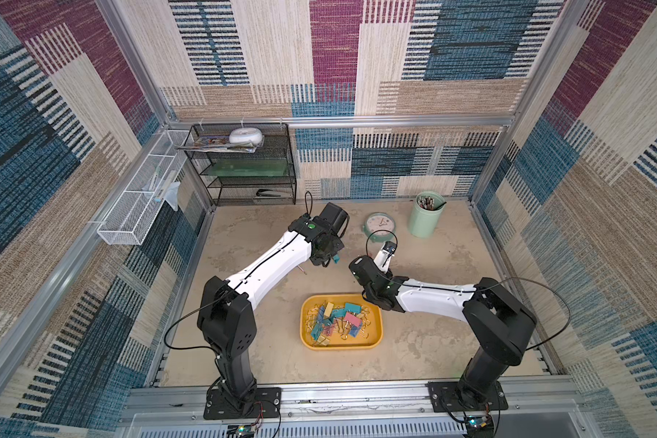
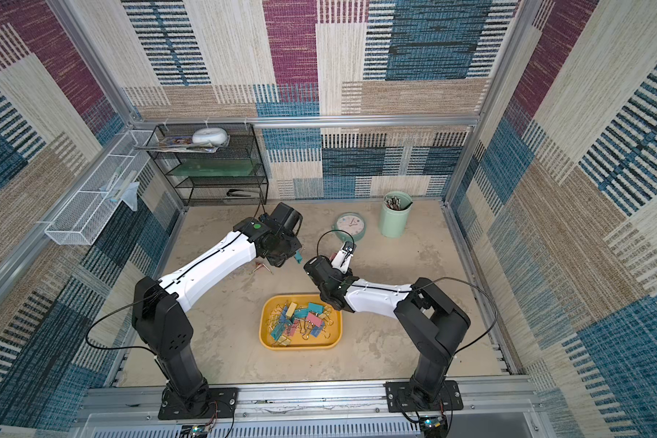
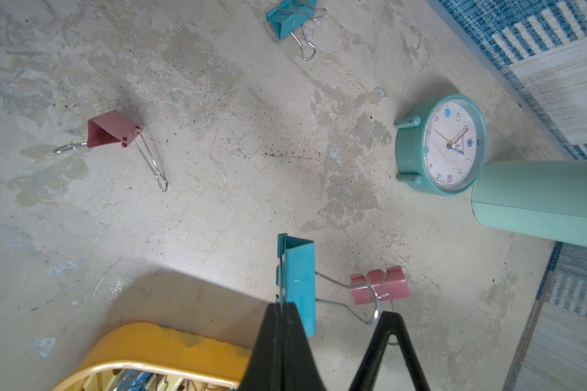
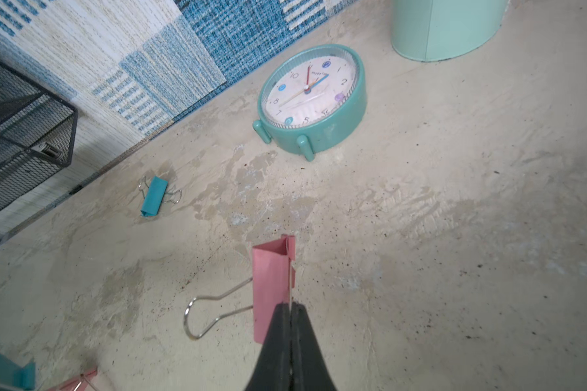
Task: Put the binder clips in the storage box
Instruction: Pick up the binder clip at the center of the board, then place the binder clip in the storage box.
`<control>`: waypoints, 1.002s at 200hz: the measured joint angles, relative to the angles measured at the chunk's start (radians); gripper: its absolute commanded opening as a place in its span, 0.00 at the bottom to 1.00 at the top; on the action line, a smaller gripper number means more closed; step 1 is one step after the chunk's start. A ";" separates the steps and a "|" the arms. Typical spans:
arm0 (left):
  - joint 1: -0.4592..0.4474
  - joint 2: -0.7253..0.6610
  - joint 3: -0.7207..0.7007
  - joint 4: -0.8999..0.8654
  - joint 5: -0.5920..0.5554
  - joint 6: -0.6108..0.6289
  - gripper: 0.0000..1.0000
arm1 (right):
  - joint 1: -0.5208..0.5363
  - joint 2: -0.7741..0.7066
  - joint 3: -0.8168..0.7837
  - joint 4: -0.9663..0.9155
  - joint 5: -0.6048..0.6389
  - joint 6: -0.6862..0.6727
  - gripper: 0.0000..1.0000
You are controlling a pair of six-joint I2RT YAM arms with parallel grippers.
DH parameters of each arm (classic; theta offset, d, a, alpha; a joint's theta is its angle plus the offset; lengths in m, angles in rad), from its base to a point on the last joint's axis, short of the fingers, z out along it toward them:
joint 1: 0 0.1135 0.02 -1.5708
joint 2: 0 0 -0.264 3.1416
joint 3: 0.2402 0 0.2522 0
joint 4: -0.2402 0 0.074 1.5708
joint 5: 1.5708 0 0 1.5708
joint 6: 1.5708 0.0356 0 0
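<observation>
Most binder clips point(image 1: 338, 318) fill the storage box point(image 1: 372, 335); the left tool point(image 3: 280, 304) grips a teal clip point(image 3: 300, 281), the right tool point(image 4: 290, 304) a pink clip point(image 4: 270, 291), and seemingly only a maroon clip point(image 3: 112, 130) and a second teal clip point(image 3: 285, 20) lie loose on the tabletop point(image 3: 251, 169).

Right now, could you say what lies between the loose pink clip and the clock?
Bare tabletop between loose pink clip and clock, in the left wrist view.

place: robot lab cell styled as office | aluminium frame point(image 1: 357, 122) clad in carpet panels point(image 1: 334, 41) | left arm point(image 1: 270, 261), right arm point(image 1: 429, 297) bolted to rail point(image 1: 357, 396) | mesh shelf point(image 1: 251, 167), pen cup point(image 1: 425, 218), clock point(image 1: 380, 224) set near far edge of desk point(image 1: 433, 341)
</observation>
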 measured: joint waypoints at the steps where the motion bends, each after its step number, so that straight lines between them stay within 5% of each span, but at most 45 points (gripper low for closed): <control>1: 0.000 -0.002 -0.002 0.000 0.000 0.005 0.00 | -0.004 -0.009 -0.004 0.003 -0.008 -0.010 0.00; 49: -0.005 -0.207 -0.189 0.101 0.084 0.385 0.00 | -0.021 -0.476 -0.203 0.069 -0.464 -0.361 0.00; 84: -0.035 -0.397 -0.412 0.167 0.186 0.535 0.00 | 0.047 -0.762 -0.306 -0.085 -0.718 -0.444 0.00; 119: -0.145 -0.465 -0.489 0.201 0.209 0.580 0.00 | 0.074 -0.811 -0.416 -0.259 -0.777 -0.424 0.00; 155: -0.198 -0.451 -0.502 0.225 0.198 0.580 0.00 | 0.077 -0.762 -0.454 -0.337 -0.786 -0.396 0.38; 200: -0.285 -0.447 -0.542 0.244 0.201 0.579 0.00 | 0.080 -0.955 -0.414 -0.371 -0.698 -0.356 0.49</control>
